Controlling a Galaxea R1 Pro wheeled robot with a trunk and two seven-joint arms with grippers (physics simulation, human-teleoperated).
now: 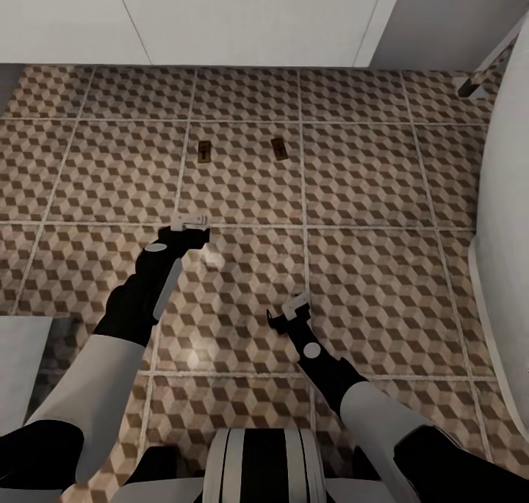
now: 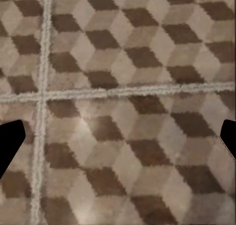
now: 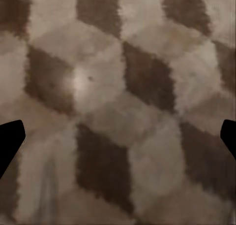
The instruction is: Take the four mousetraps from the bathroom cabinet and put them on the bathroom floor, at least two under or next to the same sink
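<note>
Both arms are reaching forward and down from the trunk, white upper sleeves running into black forearms. The left gripper (image 1: 192, 222) is sitting farther out, to the left; the right gripper (image 1: 294, 308) is hanging nearer, to the right, well apart from it. In each wrist view the dark fingertips (image 2: 10, 141) (image 3: 10, 139) are standing wide apart at opposite edges, nothing between them.

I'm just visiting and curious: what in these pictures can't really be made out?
- Two mousetraps, head view: too small to show spring bars or markings.
- White vanity, head view: cut off by the top edge.
- White curved fixture, head view: cut off by the right edge.
- Floor, right wrist view: blurred, too close.
</note>
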